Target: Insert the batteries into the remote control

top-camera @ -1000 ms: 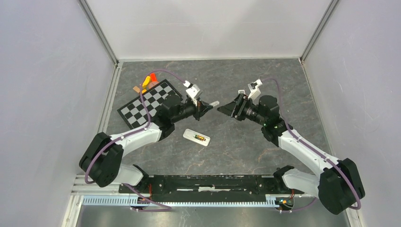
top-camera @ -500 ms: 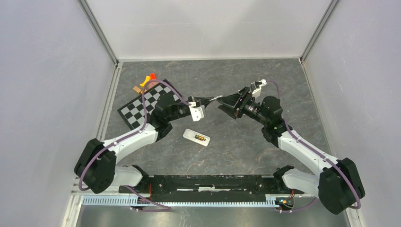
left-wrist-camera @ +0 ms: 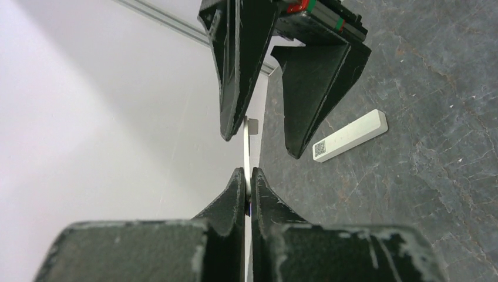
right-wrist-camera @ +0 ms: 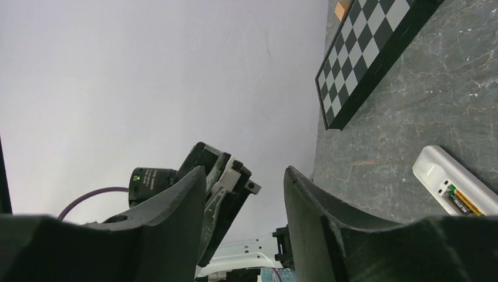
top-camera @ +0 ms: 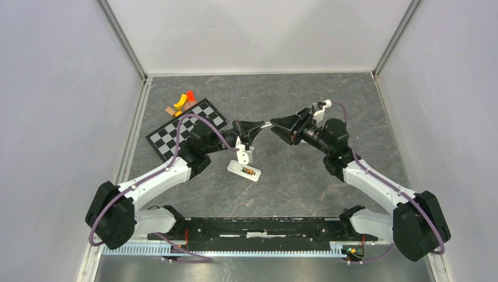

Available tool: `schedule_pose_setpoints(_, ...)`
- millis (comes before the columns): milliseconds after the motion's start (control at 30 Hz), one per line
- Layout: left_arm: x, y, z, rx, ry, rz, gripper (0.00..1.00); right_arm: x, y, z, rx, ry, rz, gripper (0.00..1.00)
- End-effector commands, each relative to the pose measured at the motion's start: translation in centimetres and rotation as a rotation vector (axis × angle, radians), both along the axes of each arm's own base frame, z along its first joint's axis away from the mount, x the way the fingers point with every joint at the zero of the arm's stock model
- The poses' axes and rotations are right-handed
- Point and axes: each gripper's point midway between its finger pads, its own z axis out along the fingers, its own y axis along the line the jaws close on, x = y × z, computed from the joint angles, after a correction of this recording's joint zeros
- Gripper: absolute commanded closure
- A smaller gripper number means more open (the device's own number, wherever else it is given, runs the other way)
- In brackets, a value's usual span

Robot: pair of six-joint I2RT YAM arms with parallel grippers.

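Note:
The remote control point(top-camera: 244, 170) lies back-up on the grey table, also low at the right of the right wrist view point(right-wrist-camera: 455, 182). A gold-banded battery point(top-camera: 250, 173) point(right-wrist-camera: 467, 202) shows in its open compartment. Above the table my left gripper point(top-camera: 253, 127) point(left-wrist-camera: 247, 176) is shut on a thin white strip point(left-wrist-camera: 246, 150), seen edge-on. My right gripper point(top-camera: 275, 127) point(right-wrist-camera: 245, 171) faces it, open. Its dark fingers point(left-wrist-camera: 235, 88) stand on either side of the strip's far end with gaps showing. A separate labelled white bar lies beyond.
A black-and-white checkerboard point(top-camera: 185, 132) point(right-wrist-camera: 376, 53) lies at the left rear, with small orange and red pieces point(top-camera: 183, 100) behind it. White walls close the table in at the left, right and rear.
My left wrist has rolled over, its white camera mount now hanging below, and has carried the strip higher. The right gripper's jaws now straddle the strip's end.

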Motion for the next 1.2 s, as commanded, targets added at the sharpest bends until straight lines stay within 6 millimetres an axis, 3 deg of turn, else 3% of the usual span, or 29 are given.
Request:
schedule_pose_setpoints(0, -0.8, -0.1, 2.2, 0.01, -0.153, -0.027, 0.98, 0.7, 0.0, 2.2, 0.053, -0.064, -0.009, 0.48)
schedule_pose_setpoints(100, -0.8, -0.2, 2.0, 0.018, -0.157, -0.03, 0.98, 0.6, 0.1, 2.5, 0.061, -0.079, -0.005, 0.63)
schedule_pose_setpoints(200, -1.0, -0.3, 1.7, 0.022, -0.148, -0.042, 0.97, 0.6, 0.1, 2.5, 0.063, -0.083, -0.007, 0.7)
schedule_pose_setpoints(333, -1.0, -0.4, 1.8, 0.005, -0.139, -0.037, 0.83, 0.5, 0.2, 2.8, 0.087, -0.096, 0.008, 0.86)
schedule_pose_setpoints(467, -0.8, -0.1, 2.5, -0.058, -0.096, -0.009, 0.52, 0.2, -0.2, 3.7, 0.146, -0.133, -0.007, 1.0)
schedule_pose_setpoints(567, -0.4, 0.1, 2.5, -0.111, 0.017, 0.02, 0.26, 0.4, -0.8, 4.2, 0.185, -0.158, -0.047, 1.0)
schedule_pose_setpoints(633, -0.7, 0.1, 2.3, -0.148, 0.12, 0.018, 0.01, 0.6, -1.0, 4.3, 0.19, -0.175, -0.063, 1.0)
schedule_pose_setpoints(733, -1.2, 0.4, 2.9, -0.287, 0.356, 0.03, 0.0, 1.0, -1.2, 4.2, 0.164, -0.204, -0.087, 1.0)
schedule_pose_setpoints(867, 0.2, 2.1, 4.3, -0.573, 0.769, 0.174, 0.0, 1.2, -1.8, 3.8, 0.108, -0.255, -0.132, 1.0)
schedule_pose_setpoints(1167, -2.7, 2.0, 5.1, -0.828, 1.48, 0.127, 0.0, 1.0, -3.6, 3.1, 0.002, -0.338, -0.226, 1.0)
